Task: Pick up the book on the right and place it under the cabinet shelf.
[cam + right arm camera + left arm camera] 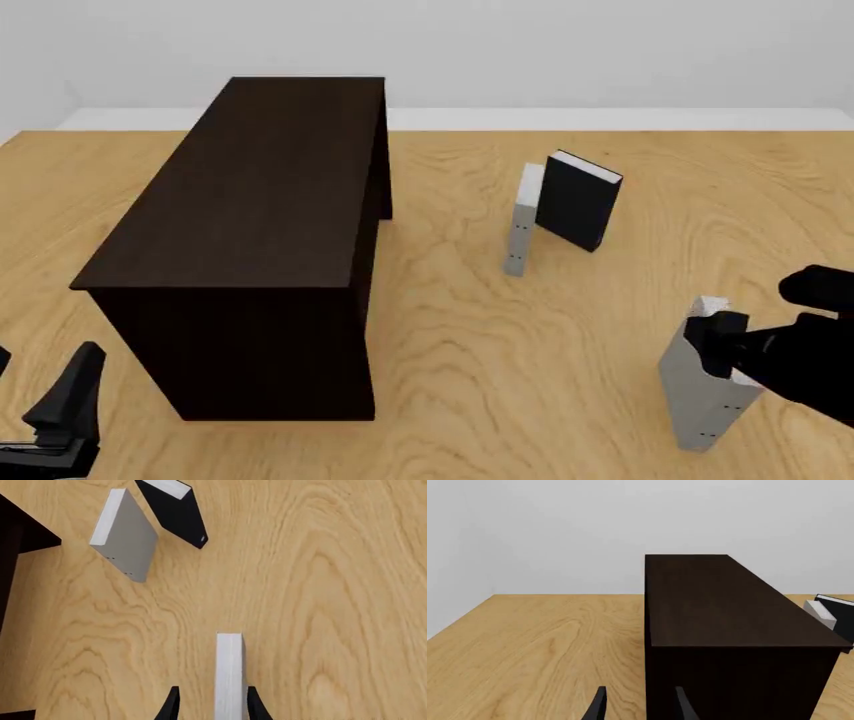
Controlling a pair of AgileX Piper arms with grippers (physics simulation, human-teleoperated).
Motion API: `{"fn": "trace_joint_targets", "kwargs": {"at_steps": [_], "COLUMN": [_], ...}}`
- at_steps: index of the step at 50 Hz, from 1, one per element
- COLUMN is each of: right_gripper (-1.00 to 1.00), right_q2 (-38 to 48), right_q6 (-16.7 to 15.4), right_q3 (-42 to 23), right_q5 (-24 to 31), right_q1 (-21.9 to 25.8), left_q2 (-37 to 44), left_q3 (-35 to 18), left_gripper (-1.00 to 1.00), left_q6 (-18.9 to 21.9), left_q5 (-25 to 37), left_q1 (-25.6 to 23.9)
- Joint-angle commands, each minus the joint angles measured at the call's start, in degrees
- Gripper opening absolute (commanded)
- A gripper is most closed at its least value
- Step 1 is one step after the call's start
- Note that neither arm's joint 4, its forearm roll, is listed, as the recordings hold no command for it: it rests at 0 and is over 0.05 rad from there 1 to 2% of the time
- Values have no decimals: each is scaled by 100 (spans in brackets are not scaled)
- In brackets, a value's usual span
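Standing upright on the table (534,320) at the near right, the book (694,395) has the right gripper (212,705) at its top edge; its fingers (171,706) straddle the white page edge with slim gaps either side, so no grip is confirmed. Well apart on the left stands the cabinet (254,240). A pale grey book (521,235) and a black book (581,200) stand upright, side by side, farther back. Low at the near left, the left gripper (639,707) holds nothing, jaws parted
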Motion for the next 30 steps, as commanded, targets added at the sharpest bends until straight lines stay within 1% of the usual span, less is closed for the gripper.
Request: {"fn": "trace_joint_targets", "kwargs": {"at_steps": [1,11,26,30], "right_gripper": [100,100,100,100], "right_q2": [231,382,472,560], "right_q6": [8,61,-16,-39], "right_q3": [318,531,575,660], "right_q5": [-362,-601,-677,-787], "right_q1": [-31,-37,-102,-125], "left_q2": [0,0,0,0], "left_q3": [0,0,0,0], "left_gripper": [100,100,100,100], "left_q6": [0,0,0,0], "left_q5": [0,0,0,0], "left_q1": [0,0,0,0]}}
